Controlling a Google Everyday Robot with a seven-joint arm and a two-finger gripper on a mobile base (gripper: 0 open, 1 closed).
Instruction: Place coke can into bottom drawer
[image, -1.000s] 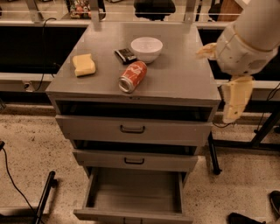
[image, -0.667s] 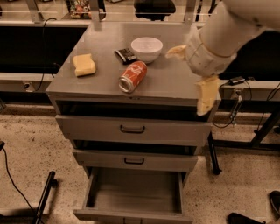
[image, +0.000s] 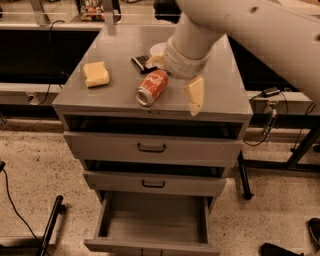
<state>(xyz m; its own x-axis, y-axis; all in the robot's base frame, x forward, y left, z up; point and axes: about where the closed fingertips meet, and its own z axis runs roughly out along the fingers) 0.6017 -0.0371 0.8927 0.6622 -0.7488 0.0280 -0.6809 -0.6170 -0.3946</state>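
Observation:
The coke can (image: 151, 87) lies on its side on the grey cabinet top (image: 115, 100), near the front edge, silver end toward me. My gripper (image: 175, 78) hangs just right of and above the can, open and empty, with one cream finger (image: 195, 95) to the can's right and the other behind the can. The bottom drawer (image: 155, 220) is pulled out, and its grey floor is bare.
A yellow sponge (image: 96, 74) sits at the left of the cabinet top. A dark packet (image: 141, 62) and a white bowl (image: 158, 48), mostly hidden by my arm, lie behind the can. Two upper drawers (image: 152, 148) with dark handles are slightly ajar. Cables run on the floor.
My arm has swung left from the cabinet's right edge to over the top, bringing the gripper close beside the can. The can has not moved.

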